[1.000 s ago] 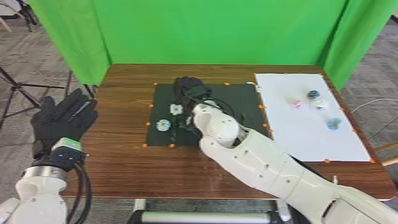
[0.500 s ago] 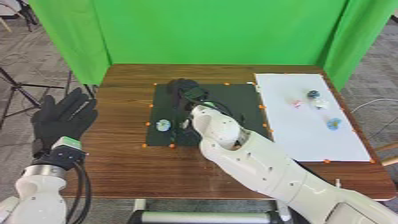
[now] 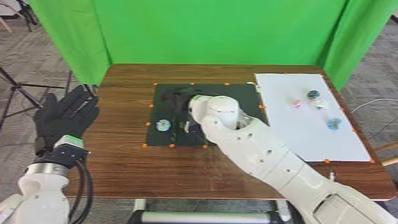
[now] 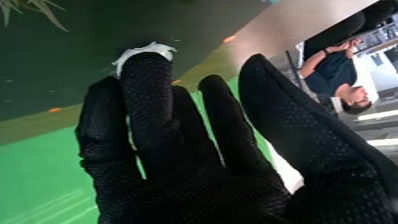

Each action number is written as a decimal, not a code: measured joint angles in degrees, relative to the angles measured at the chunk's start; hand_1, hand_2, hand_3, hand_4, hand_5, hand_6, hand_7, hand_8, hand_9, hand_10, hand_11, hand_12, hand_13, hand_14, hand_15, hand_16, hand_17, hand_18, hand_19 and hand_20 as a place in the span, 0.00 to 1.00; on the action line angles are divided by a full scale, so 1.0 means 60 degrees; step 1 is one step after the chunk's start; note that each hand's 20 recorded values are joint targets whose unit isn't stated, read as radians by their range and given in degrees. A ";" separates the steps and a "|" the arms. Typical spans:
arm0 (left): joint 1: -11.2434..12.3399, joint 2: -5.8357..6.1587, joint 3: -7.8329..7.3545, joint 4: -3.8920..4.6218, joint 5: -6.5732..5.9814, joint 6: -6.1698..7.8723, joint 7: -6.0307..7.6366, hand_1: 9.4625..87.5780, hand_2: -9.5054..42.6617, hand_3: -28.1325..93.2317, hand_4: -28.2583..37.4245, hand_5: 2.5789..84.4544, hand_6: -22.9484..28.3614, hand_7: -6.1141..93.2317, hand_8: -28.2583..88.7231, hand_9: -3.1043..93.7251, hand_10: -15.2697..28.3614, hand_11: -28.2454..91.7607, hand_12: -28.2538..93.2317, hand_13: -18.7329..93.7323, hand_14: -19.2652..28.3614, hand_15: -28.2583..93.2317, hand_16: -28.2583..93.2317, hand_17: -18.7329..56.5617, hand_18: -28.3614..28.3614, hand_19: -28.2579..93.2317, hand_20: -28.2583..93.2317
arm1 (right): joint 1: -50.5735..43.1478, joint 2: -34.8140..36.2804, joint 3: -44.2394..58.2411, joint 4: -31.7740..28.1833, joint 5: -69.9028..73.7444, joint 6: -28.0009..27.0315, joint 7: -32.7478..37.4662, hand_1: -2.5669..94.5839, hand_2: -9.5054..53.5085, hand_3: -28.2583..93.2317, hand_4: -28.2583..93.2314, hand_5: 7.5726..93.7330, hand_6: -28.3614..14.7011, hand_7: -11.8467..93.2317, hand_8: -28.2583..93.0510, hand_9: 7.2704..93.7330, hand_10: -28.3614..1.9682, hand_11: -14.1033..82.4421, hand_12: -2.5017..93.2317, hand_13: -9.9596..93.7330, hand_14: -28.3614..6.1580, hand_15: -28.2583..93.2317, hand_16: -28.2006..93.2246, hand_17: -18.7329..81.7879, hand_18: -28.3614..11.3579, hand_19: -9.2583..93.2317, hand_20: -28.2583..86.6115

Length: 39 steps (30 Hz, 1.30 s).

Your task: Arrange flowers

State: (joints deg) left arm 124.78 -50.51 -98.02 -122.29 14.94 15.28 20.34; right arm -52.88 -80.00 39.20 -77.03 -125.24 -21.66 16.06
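R hand (image 4: 200, 187) is keeping straight, thumb wide, fingertip at white flower (image 4: 153, 47), prob. for adjusting its spot on blk mat (image 3: 233, 90); L hand (image 3: 64, 120) is waiting, spread.

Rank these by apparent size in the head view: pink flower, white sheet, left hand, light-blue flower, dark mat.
1. White sheet and dark mat: too close to rank; the right arm covers part of the mat.
2. Left hand
3. Light-blue flower
4. Pink flower
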 measured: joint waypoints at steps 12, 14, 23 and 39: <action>0.0034 0.0043 -0.0027 -0.0033 -0.0011 0.0008 0.0054 0.22 0.34 0.82 0.00 0.43 0.58 0.28 0.14 0.36 0.66 0.47 0.30 0.38 0.70 0.59 0.14 0.18 0.74 0.47 0.30 | 0.0048 -0.0072 0.0076 0.0150 0.0086 -0.0535 0.0780 0.32 0.36 0.95 0.08 0.44 0.54 0.31 0.11 0.43 0.45 0.31 0.13 0.62 0.32 0.85 0.41 0.49 0.10 0.90 0.59; 0.0069 0.0033 -0.0055 -0.0037 -0.0019 0.0005 0.0054 0.22 0.34 0.82 0.00 0.43 0.58 0.28 0.14 0.36 0.66 0.46 0.30 0.38 0.70 0.59 0.14 0.18 0.74 0.47 0.30 | 0.0048 -0.0044 0.0028 0.0111 0.0100 -0.0533 0.0799 0.32 0.37 0.95 0.08 0.47 0.55 0.31 0.11 0.45 0.45 0.31 0.14 0.62 0.32 0.85 0.41 0.49 0.10 0.90 0.59; 0.0232 -0.0023 -0.0203 -0.0073 -0.0047 0.0015 0.0056 0.22 0.34 0.82 0.00 0.43 0.59 0.27 0.15 0.36 0.67 0.46 0.31 0.38 0.71 0.58 0.15 0.18 0.74 0.47 0.30 | 0.0045 0.0259 -0.0288 -0.0430 0.0111 -0.0420 0.0847 0.33 0.37 0.94 0.08 0.57 0.57 0.34 0.11 0.54 0.42 0.32 0.17 0.63 0.33 0.84 0.42 0.50 0.10 0.90 0.59; 0.0347 -0.0056 -0.0402 -0.0145 -0.0120 0.0139 -0.0006 0.22 0.34 0.82 0.00 0.43 0.59 0.27 0.15 0.36 0.67 0.46 0.31 0.38 0.70 0.58 0.15 0.18 0.74 0.47 0.30 | 0.0092 0.0400 -0.0092 -0.0993 0.0280 -0.1506 0.1030 0.32 0.26 0.92 0.07 0.54 0.61 0.35 0.11 0.40 0.28 0.26 0.16 0.60 0.31 0.83 0.41 0.48 0.09 0.88 0.58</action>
State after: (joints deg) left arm 126.86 -50.84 -100.43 -123.15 14.22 16.11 20.30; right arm -52.33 -77.60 38.64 -82.99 -123.56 -30.69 22.24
